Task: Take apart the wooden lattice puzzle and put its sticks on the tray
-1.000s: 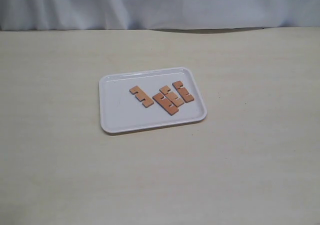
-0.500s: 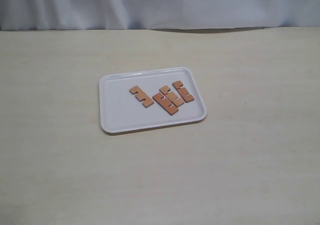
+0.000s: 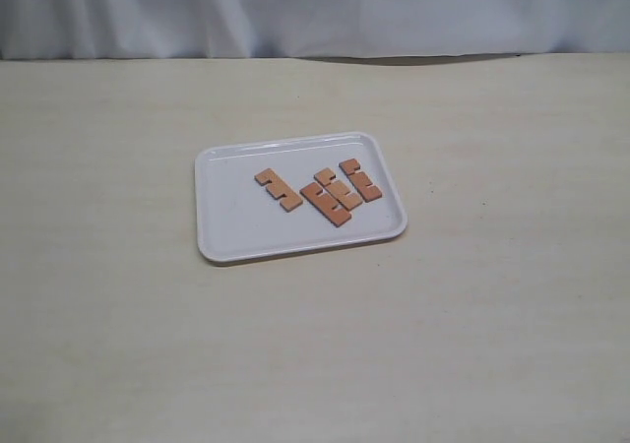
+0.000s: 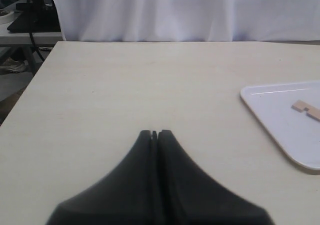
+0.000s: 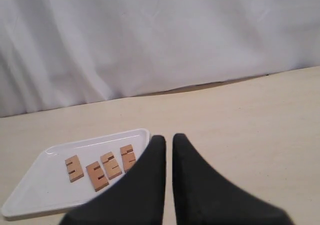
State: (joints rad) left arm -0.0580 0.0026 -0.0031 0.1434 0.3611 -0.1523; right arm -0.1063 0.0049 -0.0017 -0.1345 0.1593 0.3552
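The left gripper (image 4: 154, 133) is clenched on nothing, clear of the tray (image 3: 236, 224) at mid-table. On it the four sticks (image 3: 327, 204) lie flat and unlocked, one apart on the left, three bunched rightward, long axes all slanting far-left to near-right. The right gripper (image 5: 169, 137), all but closed and empty, also hangs clear; the job looks finished, so best nudge nothing.

The exterior view looks down from well back, tray (image 3: 236, 228) mid-frame; both wrist views skim low over the tabletop (image 4: 125, 85) toward the curtain (image 5: 150, 35). All three share the tray.
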